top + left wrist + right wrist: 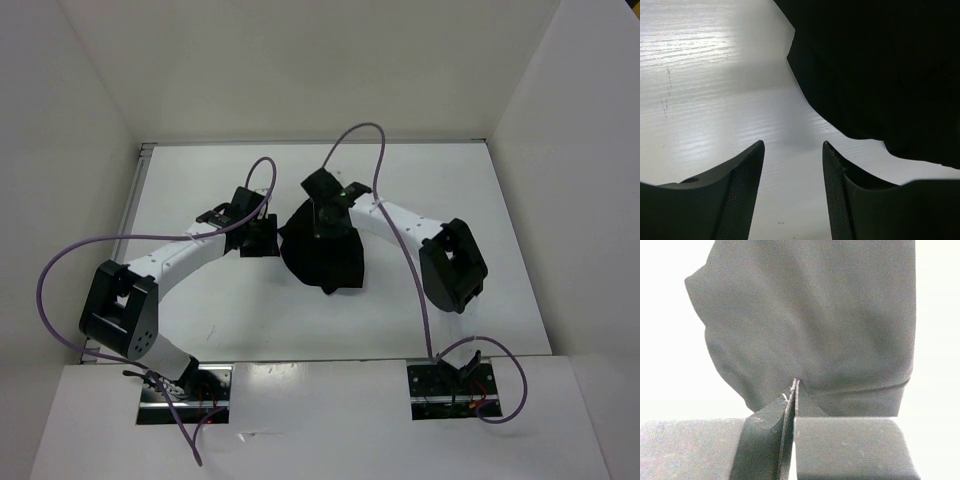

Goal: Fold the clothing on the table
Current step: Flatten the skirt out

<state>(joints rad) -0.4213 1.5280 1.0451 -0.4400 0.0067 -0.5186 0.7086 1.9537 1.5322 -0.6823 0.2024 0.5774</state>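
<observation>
Middle of the table (450, 190): the clothing (325, 258) is lying bunched in a dark, rounded heap, narrowing toward the near side in the top view.
Right gripper (794, 383): its fingers are pressing tight together, with nothing between them, above the garment; creases are running across the fabric.
Right arm (410, 225): it is reaching in from the right, its wrist hanging over the far part of the heap.
Left gripper (792, 146): it is standing spread with nothing between the fingers, hovering low over bare white tabletop.
Left side of the garment: the black edge is lying just beyond and to the right of the left fingertips, not touching them.
Cables (60, 270): purple leads are looping above both arms.
</observation>
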